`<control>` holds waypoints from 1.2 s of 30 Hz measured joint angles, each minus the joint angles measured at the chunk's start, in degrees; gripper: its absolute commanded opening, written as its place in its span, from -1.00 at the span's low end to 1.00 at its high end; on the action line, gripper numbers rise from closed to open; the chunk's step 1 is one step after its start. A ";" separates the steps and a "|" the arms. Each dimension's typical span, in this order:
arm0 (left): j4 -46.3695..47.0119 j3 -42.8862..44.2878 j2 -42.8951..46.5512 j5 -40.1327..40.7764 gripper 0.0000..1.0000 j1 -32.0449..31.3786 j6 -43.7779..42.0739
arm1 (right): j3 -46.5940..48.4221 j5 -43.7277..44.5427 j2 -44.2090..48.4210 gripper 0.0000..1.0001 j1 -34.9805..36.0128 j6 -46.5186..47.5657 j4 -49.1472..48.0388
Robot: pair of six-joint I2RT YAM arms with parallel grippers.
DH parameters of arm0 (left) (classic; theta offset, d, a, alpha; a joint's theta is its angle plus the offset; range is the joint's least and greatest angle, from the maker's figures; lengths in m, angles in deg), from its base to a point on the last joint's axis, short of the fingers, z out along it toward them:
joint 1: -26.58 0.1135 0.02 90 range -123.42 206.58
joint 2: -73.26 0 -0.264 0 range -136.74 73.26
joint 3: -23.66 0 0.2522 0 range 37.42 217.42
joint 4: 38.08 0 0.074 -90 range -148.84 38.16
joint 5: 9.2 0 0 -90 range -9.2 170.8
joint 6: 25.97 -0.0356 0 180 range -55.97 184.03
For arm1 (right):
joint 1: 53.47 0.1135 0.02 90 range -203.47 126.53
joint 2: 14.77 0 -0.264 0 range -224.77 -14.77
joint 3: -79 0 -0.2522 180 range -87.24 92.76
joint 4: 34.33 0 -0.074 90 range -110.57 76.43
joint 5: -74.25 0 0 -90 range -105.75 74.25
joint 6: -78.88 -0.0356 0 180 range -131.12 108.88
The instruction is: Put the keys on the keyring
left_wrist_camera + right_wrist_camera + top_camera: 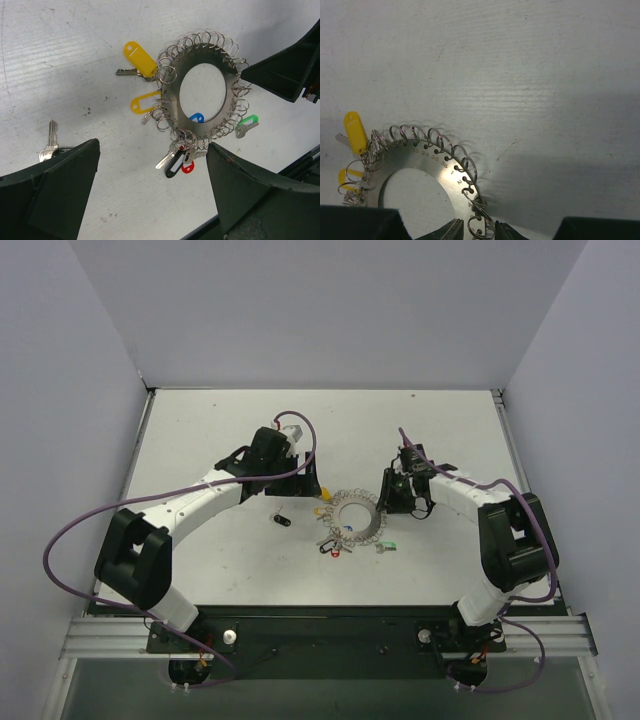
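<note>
We are holding the left tool (152, 150) wide open and empty over the keyring (170, 92), which is lying on the table (60, 65) just ahead of its fingers. The right tool (479, 231) has a rim loop between its fingers, part open.

This is a robotics lab work cell. A plain white bench (250, 440) stands boxed in on three sides by bare pale grey partition walls (330, 310). The left arm (200, 502) and right arm (468, 496), black and white, are bolted to an aluminium rail (110, 642) at the near edge, with purple cables (47, 555) looping loose beside them.
</note>
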 measured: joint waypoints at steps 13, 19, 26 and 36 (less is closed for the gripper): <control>0.00 0.00 0.00 0.00 0.95 0.00 0.00 | -0.31 0.07 0.09 -0.60 0.83 0.42 0.39; 0.00 0.00 0.00 0.00 0.95 0.00 0.00 | -0.31 0.26 0.09 -0.60 1.07 0.42 0.42; -0.02 0.00 0.00 0.00 0.95 0.00 0.00 | -0.28 1.22 -0.11 -0.57 1.81 0.35 0.44; -0.02 0.00 0.00 0.00 0.95 0.00 0.00 | -0.09 4.11 -0.35 -0.56 2.82 0.37 1.31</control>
